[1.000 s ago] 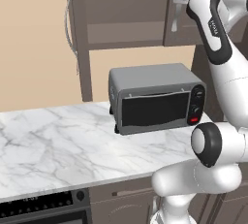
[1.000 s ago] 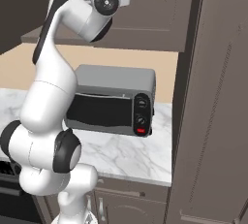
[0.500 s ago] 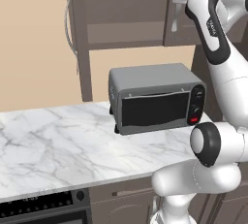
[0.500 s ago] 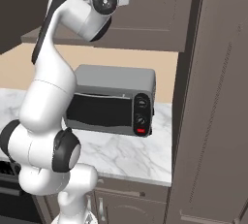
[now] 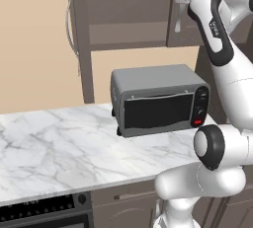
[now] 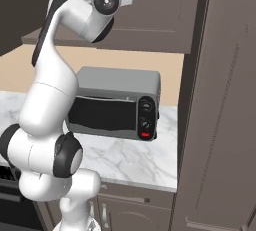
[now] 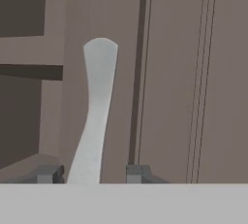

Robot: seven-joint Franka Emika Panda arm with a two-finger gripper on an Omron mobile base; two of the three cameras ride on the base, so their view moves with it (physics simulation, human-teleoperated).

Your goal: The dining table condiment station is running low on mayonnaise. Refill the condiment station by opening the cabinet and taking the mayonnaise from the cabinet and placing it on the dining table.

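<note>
Cabinet (image 7: 193, 72): rigid, hinged door — swings, won't flex.
Handle (image 7: 97, 111): slick curved silver bar, frame centre-left; grasp mid-length.
Gripper (image 7: 92, 173): fingertips apart, straddling handle — not clamped.

A boxy grey toaster oven with a dark glass door (image 5: 157, 101) stands on the white grey-veined marble counter (image 5: 59, 148), toward its right end and back against the wall. Below the counter's front edge, at the left, sits a black oven control panel (image 5: 44, 207); to the right of that are grey-brown lower drawer fronts (image 6: 135, 207). Above the toaster oven hangs the dark grey-brown panelled wall cabinet (image 5: 123, 5). Right of the counter a tall grey-brown panelled unit (image 6: 220, 125) rises from the floor. In the hand view, a long curved silver handle (image 7: 97, 116) lies on the cabinet door, between the two dark finger tips (image 7: 48, 173), with the door seam just right of it
</note>
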